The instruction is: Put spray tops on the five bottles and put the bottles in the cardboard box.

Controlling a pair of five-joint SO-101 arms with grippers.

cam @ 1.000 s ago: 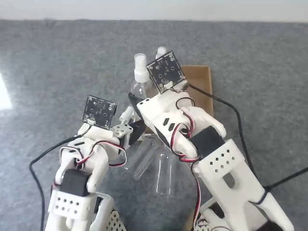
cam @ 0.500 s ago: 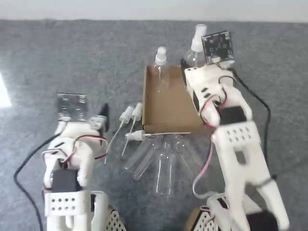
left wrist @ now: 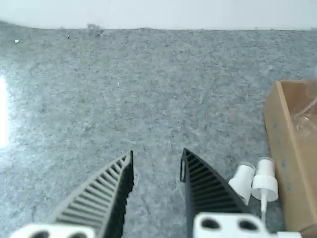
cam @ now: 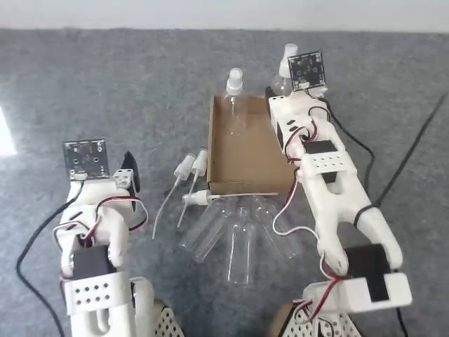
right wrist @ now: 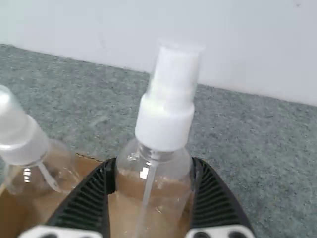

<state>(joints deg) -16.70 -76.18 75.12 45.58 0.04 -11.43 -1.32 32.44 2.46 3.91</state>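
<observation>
bottle [right wrist: 157, 173] between right fingers [right wrist: 85, 198]; second bottle [right wrist: 22, 146] beside, in box [cam: 247, 163]

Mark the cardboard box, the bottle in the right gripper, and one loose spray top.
cardboard box [cam: 247, 163], high view, bare floor of the box.
held bottle [right wrist: 154, 186], right wrist view, clear body between the jaws.
loose spray top [cam: 187, 167], high view, white head.

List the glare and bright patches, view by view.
High view: a bright patch washes out the grey table at the picture's left edge. Left wrist view: a like patch on the table. Right wrist view: small white glints on the clear bottle in the right gripper.
</observation>
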